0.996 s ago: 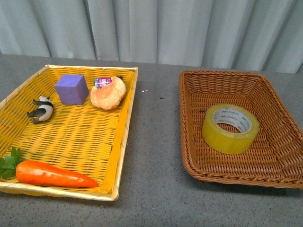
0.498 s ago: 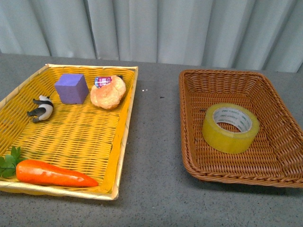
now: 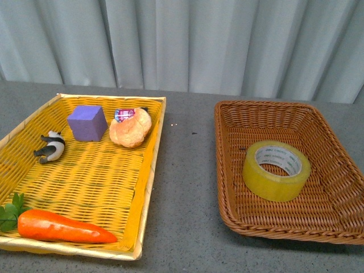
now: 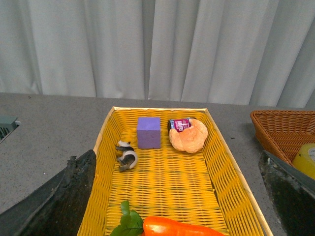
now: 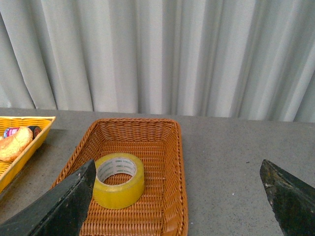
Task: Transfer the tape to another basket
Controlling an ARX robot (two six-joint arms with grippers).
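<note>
The tape (image 3: 276,170), a wide translucent yellow roll with a white printed core, lies flat inside the dark brown wicker basket (image 3: 318,116) on the right of the table. It also shows in the right wrist view (image 5: 118,180), and its edge shows in the left wrist view (image 4: 306,160). Neither arm shows in the front view. My left gripper (image 4: 178,162) is open and empty, short of the yellow tray (image 4: 157,109). My right gripper (image 5: 177,164) is open and empty, hovering short of the basket (image 5: 133,122).
The shallow yellow woven tray (image 3: 153,148) on the left holds a purple cube (image 3: 87,122), a bun (image 3: 131,128), a small panda figure (image 3: 50,146) and an orange carrot (image 3: 62,227). A grey curtain hangs behind the grey table (image 3: 185,170).
The whole scene sits lower in the front view than before. The tape and the tray's things keep their places relative to each other.
</note>
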